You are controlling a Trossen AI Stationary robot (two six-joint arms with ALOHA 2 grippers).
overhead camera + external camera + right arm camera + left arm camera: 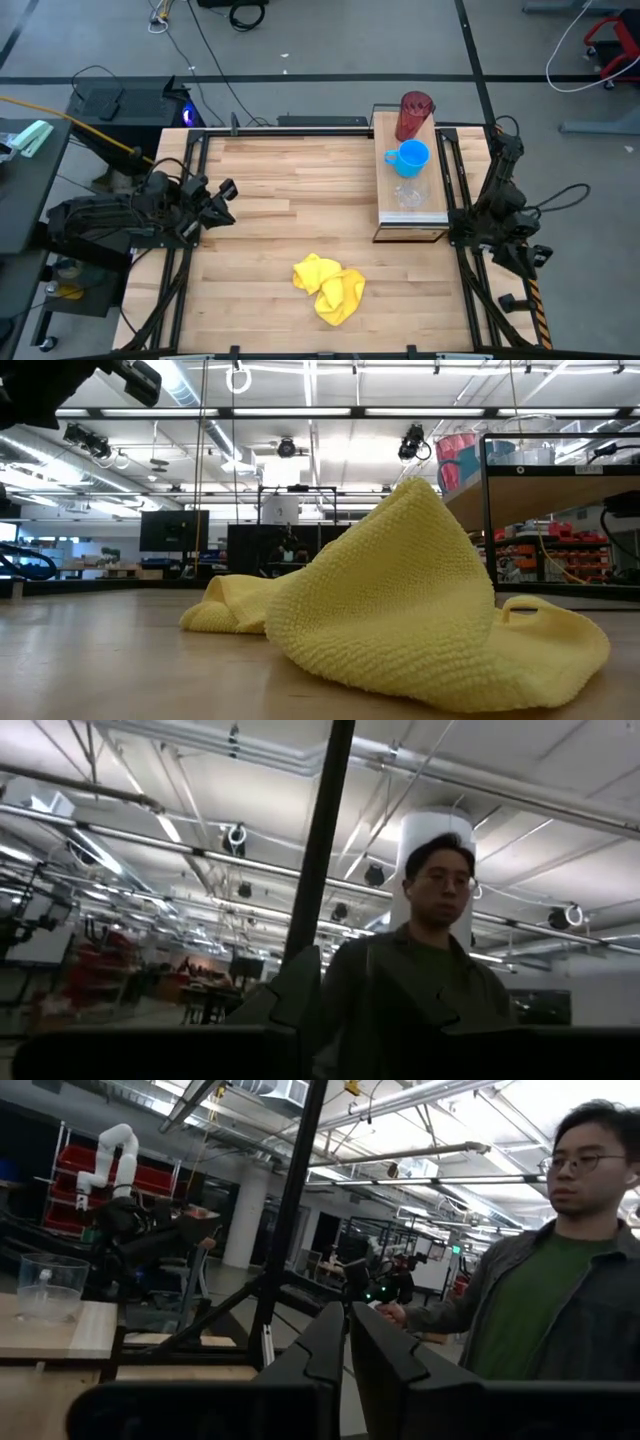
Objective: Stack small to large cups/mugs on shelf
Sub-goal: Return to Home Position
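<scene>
The shelf [430, 200] stands along the table's right side. Three vessels stand upright on it in a row: the dark red tumbler [414, 115] at the far end, the blue mug [410, 157] in the middle, the clear cup [408, 193] nearest. The clear cup [50, 1287] also shows in the left wrist view. My left gripper [225, 195] hovers at the table's left edge, shut and holding nothing, far from the shelf. My right arm [500, 215] is folded back at the right edge beside the shelf. Its gripper [370, 1020] is open, tilted upward, with nothing between the fingers.
A crumpled yellow cloth [330, 287] lies on the tabletop near the front edge, between the arms, and fills the low view [400, 600]. A person [560, 1280] stands beyond the table's front edge. A black frame post [290, 1220] rises by the shelf.
</scene>
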